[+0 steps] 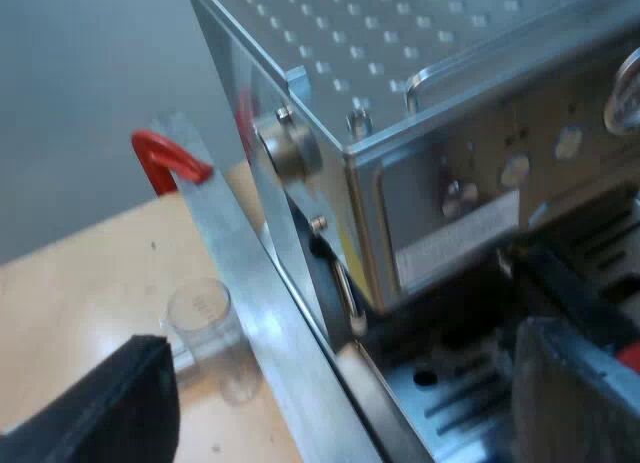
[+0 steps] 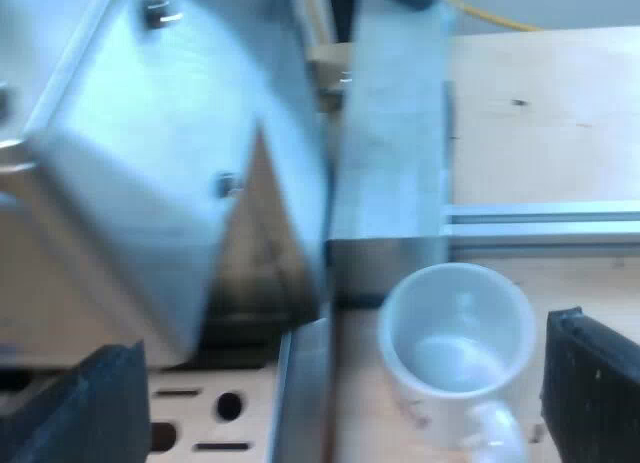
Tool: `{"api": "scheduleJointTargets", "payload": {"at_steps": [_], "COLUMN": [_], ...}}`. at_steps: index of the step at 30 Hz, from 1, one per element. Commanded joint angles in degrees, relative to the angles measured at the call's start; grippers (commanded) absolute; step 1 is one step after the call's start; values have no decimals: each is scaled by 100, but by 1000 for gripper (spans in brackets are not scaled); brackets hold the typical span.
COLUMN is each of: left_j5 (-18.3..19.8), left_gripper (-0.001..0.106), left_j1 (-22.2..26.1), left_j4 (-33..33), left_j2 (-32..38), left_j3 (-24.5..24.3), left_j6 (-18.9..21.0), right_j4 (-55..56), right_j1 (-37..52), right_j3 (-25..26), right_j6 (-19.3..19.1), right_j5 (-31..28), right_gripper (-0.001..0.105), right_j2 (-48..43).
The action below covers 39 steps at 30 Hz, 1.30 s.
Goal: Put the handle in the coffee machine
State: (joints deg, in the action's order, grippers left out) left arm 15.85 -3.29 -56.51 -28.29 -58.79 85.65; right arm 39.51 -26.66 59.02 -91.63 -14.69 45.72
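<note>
The espresso machine [image 1: 440, 133] is close under my left wrist, its dotted top plate and button panel facing me. A dark handle [image 1: 585, 288] with a red end [image 1: 630, 356] lies at the machine's front above the drip tray [image 1: 450, 403], close to one of my left fingers [image 1: 570, 393]. My left gripper [image 1: 335, 408] is open, with the machine's lower corner between its fingers and nothing gripped. My right gripper [image 2: 335, 398] is open above a white mug [image 2: 455, 348], which stands on the wooden table beside the machine's side wall [image 2: 150, 183].
A clear measuring glass [image 1: 205, 328] stands on the table by a slanting metal rail [image 1: 240, 273]. A red hook [image 1: 165, 158] sticks out beyond that rail. Another metal rail [image 2: 545, 223] crosses the table past the mug. Slots of the drip tray [image 2: 200, 413] show under the machine.
</note>
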Motion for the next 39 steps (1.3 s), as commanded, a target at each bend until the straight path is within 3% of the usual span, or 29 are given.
{"api": "scheduleJointTargets", "payload": {"at_steps": [1, 9, 15, 23, 35, 38, 39], "left_j5": [23, -64, -107, -107, -64, -64, -64], "left_gripper": [70, 70, 70, 70, 70, 70, 70], "left_j1": [-2, -2, -2, -2, -2, -2, -2], "left_j4": [376, 369, 335, -288, -289, -289, -289], "left_j2": [19, -113, 202, 801, 1942, 1978, 2256], "left_j3": [-23, -23, -23, 105, 1220, 1265, 1609], "left_j6": [256, 711, 708, 687, 530, 530, 513], "right_j4": [170, 940, 1489, 1983, 2519, 2775, 2795], "right_j1": [643, 1738, 2136, 2134, 2134, 2134, 2134], "right_j3": [71, 71, 71, 71, 71, 24, 4], "right_j6": [-228, -646, -888, -1021, -1021, -1038, -1065], "right_j5": [212, 518, 591, 591, 591, 591, 591], "right_gripper": [81, 81, 81, 81, 81, 81, 81], "right_j2": [-357, -980, -1462, -2254, -3489, -3945, -4060]}}
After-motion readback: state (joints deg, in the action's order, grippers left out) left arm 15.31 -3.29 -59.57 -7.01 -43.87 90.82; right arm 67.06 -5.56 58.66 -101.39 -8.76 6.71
